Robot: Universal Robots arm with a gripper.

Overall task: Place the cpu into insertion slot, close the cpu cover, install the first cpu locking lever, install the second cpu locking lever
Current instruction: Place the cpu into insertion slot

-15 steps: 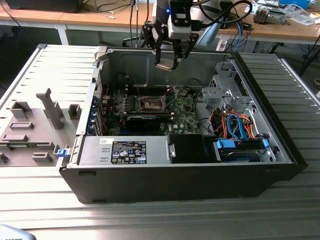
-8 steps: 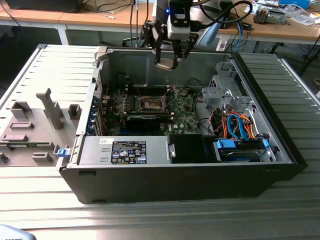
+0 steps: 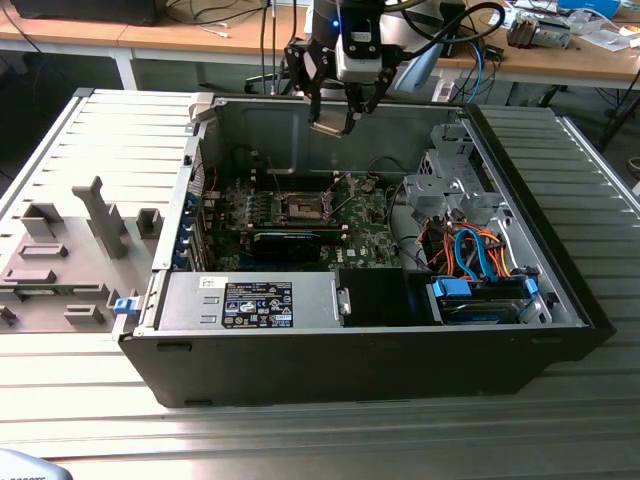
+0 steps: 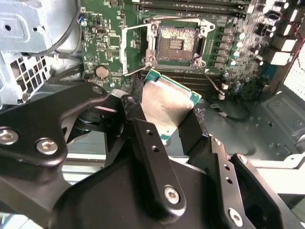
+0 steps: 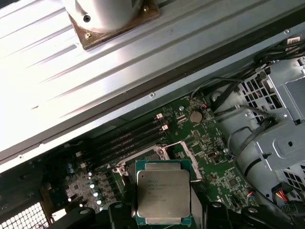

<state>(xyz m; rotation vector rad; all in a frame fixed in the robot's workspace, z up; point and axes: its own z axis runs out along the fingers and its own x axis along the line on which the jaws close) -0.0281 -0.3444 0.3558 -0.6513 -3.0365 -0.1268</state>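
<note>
My jaws are closed on the cpu (image 4: pixel 167 107), holding it in the air over the open computer case (image 3: pixel 350 370); below it, the insertion slot (image 4: pixel 177 43) on the green motherboard (image 4: pixel 105 43) sits uncovered

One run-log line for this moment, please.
gripper: shut on cpu | position: over case | slot: empty | cover: open | levers: not installed

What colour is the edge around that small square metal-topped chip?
Green, framing the small square silvery-grey cpu; clearest in the first wrist view.
</note>
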